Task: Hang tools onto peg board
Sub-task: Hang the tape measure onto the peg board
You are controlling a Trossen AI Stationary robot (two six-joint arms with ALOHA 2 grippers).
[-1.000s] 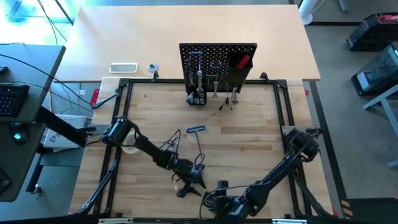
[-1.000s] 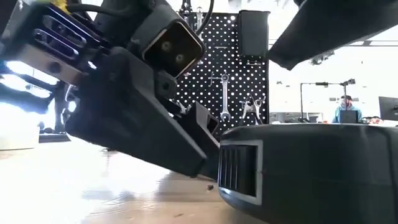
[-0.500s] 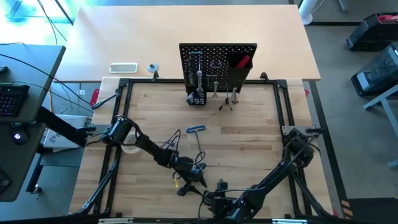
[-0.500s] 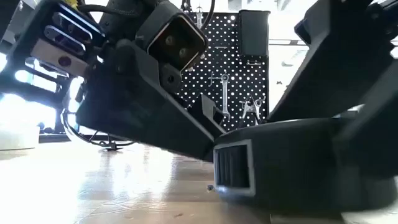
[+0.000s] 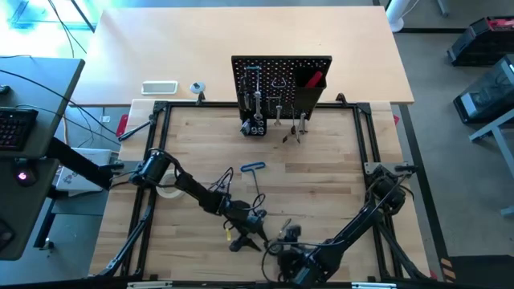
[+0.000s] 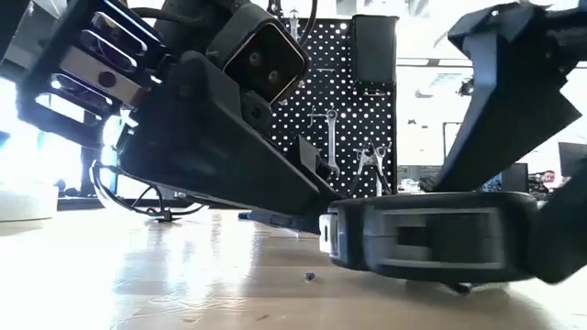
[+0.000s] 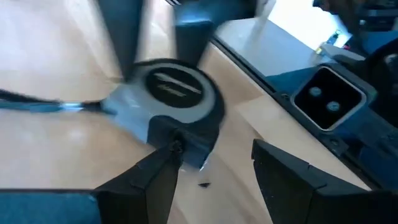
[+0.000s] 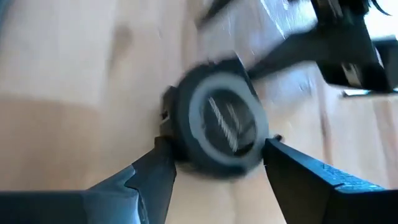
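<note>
A black round tape measure with a grey face (image 8: pixel 221 127) is held off the table near its near edge, also shown in the left wrist view (image 7: pixel 180 99). My left gripper (image 7: pixel 211 168) is open, close in front of it. My right gripper (image 8: pixel 217 165) holds the tape measure, with a finger on either side of its near part. The two grippers (image 5: pixel 257 233) (image 5: pixel 285 239) face each other. The black peg board (image 5: pixel 281 80) stands at the far side, with wrenches (image 6: pixel 330 137) and pliers (image 6: pixel 371 160) hanging on it and a red-handled tool (image 5: pixel 313 79) in its bin. My left gripper's one fingertip (image 7: pixel 173 148) stands at the tape measure's edge (image 7: pixel 186 134); I cannot tell whether it touches. My right gripper's fingers (image 8: pixel 158 155) grip the tape measure's rim (image 8: pixel 177 134).
A blue-handled hex key (image 5: pixel 253 167) lies on the table's middle. A pale tape roll (image 5: pixel 169 191) lies under my left arm. A white tray (image 5: pixel 159 87) lies on the far table beyond the frame. Bare wood lies between the grippers and the peg board.
My right gripper has turned about its wrist at the table's near edge, holding the tape measure. My left gripper has kept almost still.
</note>
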